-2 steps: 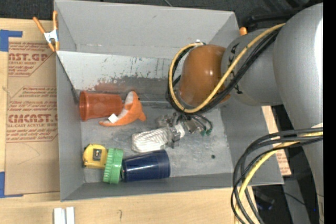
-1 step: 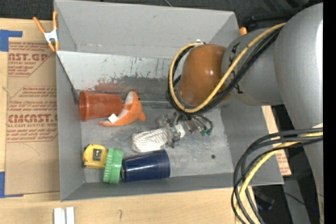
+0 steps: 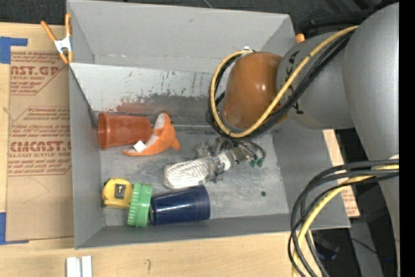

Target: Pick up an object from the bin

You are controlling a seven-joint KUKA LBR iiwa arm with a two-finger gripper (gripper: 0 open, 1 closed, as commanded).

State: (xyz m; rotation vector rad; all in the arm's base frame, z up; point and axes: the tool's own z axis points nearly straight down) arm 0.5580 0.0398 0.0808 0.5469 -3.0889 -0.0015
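**Bin** [image 3: 175, 42]. Grey metal, with sloped walls. It lay all round the gripper and held five loose things, spread apart rather than heaped.

**Arm** [image 3: 363, 74]. It reached in from the right. A rounded orange cover [image 3: 249, 91] with looped cables sat directly above the gripper.

**Bottle** [image 3: 185, 205]. Dark blue and lying on its side, below and to the left of the gripper, near the front wall. Its green ribbed cap [image 3: 138, 205] pointed away from the gripper.

**Cup** [image 3: 122, 131]. Orange-red, tipped on its side, well to the left of the gripper and slightly above it.

**White ribbed object** [image 3: 185, 172]. Oval and possibly woven. It lay just left of the gripper, with its right end touching or very nearly touching it. Judged to be the task's thing.

**Orange-and-white piece** [image 3: 159, 138]. Flared in shape, lying between the cup and the gripper.

**Tape measure** [image 3: 117, 192]. Yellow, at the far left beside the green cap. It was the item farthest from the gripper.

**Gripper** [image 3: 222, 159]. It was low over the bin floor at the white object's right end. Whether it was open or closed could not be told, and no grasp could be confirmed.

**Step in hand.** Judged as arrival at the white object, at or just before the grasp.

**Next move.** This calls for a firm close across the object's narrow end, then a straight lift. The lift should keep clear of the bottle below it.
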